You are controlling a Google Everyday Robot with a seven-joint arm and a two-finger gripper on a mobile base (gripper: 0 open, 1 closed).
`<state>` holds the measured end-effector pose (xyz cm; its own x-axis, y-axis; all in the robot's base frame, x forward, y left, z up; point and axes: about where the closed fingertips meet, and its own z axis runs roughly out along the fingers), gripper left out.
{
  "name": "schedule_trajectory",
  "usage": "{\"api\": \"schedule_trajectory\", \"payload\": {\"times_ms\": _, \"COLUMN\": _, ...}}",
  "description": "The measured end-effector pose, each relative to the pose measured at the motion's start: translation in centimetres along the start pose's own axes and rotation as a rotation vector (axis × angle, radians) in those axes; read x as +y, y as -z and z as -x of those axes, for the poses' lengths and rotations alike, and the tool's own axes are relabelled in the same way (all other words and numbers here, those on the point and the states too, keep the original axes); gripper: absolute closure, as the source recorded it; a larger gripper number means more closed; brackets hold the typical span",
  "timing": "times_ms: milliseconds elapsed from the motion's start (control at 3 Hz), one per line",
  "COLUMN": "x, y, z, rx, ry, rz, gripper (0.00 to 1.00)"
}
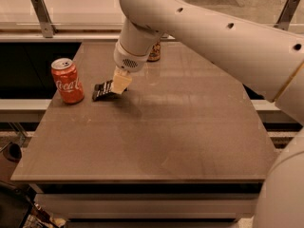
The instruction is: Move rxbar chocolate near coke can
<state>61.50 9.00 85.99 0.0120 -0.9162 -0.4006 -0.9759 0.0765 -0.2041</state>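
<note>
The coke can (67, 80), red with white script and a silver top, stands upright near the table's left edge. The rxbar chocolate (101, 90), a small dark flat bar with pale lettering, is just right of the can with a small gap between them. It is tilted, its right end at my fingers. My gripper (119, 84) comes down from the white arm and is open at the bar's right end, low over the table.
A brown-orange patterned can (154, 52) stands at the back of the brown table (180, 137), partly hidden behind my arm. The table's left edge drops off just beyond the coke can. A metal rail with brackets (42, 15) runs behind the table.
</note>
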Motion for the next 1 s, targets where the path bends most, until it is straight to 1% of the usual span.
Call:
{"api": "schedule_trajectory", "payload": {"times_ms": 333, "x": 0.08, "y": -0.12, "z": 0.02, "rx": 0.001, "ry": 0.001, "rz": 0.002, "gripper": 0.13}}
{"api": "schedule_trajectory", "payload": {"times_ms": 667, "x": 0.15, "y": -0.23, "z": 0.04, "rx": 0.002, "ry": 0.002, "rz": 0.004, "gripper": 0.0}}
{"api": "schedule_trajectory", "payload": {"times_ms": 1000, "x": 0.15, "y": -0.23, "z": 0.04, "rx": 0.002, "ry": 0.002, "rz": 0.004, "gripper": 0.0}}
